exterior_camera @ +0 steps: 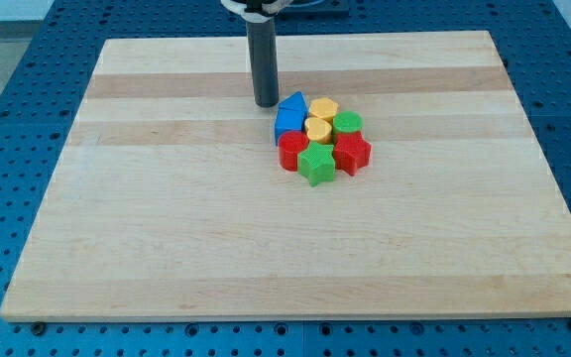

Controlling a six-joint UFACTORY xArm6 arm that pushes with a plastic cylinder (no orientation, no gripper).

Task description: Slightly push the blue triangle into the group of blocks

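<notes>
The blue triangle [292, 101] is a small, chunky wedge of matte plastic with its peak toward the view's top, sitting at the upper-left edge of a tight cluster just right of the middle of the table [167, 218]. Directly below it, and touching it, lies a second blue block [287, 123] whose shape is hard to make out. To the triangle's right sit two yellow blocks, one [324, 108] six-sided and nearer the view's top, the other [318, 129] below it, lobed like a heart. A green rounded block [347, 123] closes the right side. Along the cluster's bottom run a red block [292, 151], a green star [316, 164] and a red star [353, 152], all pressed close together. The table is pale, smooth wood in glued strips with visible grain, resting on a blue perforated base [8, 89]. My tip [266, 103] is the lower end of a dark, smooth cylindrical rod, standing upright just left of the blue triangle, near it but with a thin gap showing. There are no jaws on this arm, only the rod.
</notes>
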